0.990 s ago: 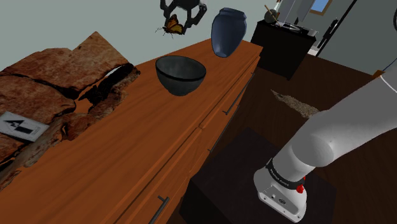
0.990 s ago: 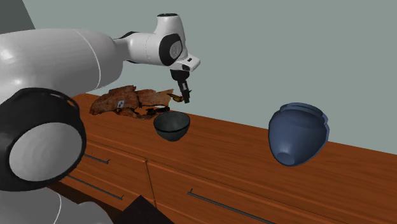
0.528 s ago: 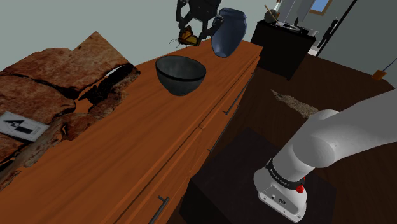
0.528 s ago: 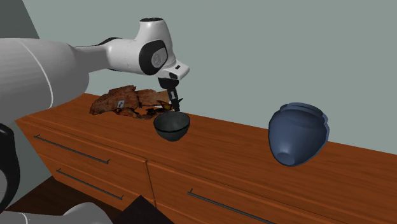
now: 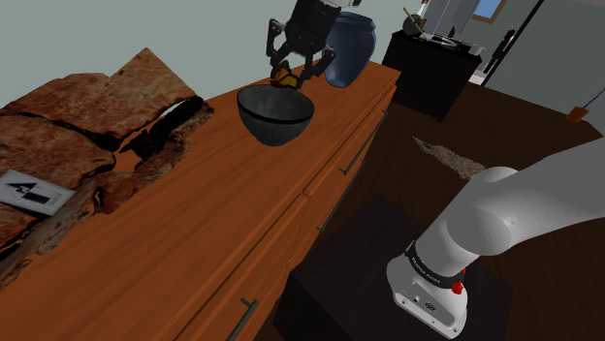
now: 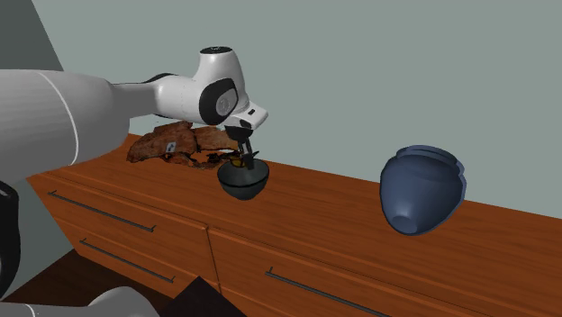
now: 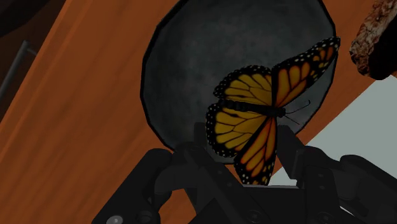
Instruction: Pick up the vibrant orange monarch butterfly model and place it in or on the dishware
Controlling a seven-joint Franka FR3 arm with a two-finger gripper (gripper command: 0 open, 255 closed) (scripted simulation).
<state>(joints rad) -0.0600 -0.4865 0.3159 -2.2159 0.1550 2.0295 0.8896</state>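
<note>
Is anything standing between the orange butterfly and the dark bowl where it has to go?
Nothing visible does. The black hand holds the orange-and-black butterfly model just above the open dark grey round bowl.

hiding butterfly (image 5: pixel 284 77) partly behind gripper (image 5: pixel 289 70) | overlapping top of blue vase (image 5: pixel 354 53) | cropping bark (image 5: pixel 87 107) at shoulder view's left | cropping rim of bowl (image 7: pixel 191 63), wrist view
</note>
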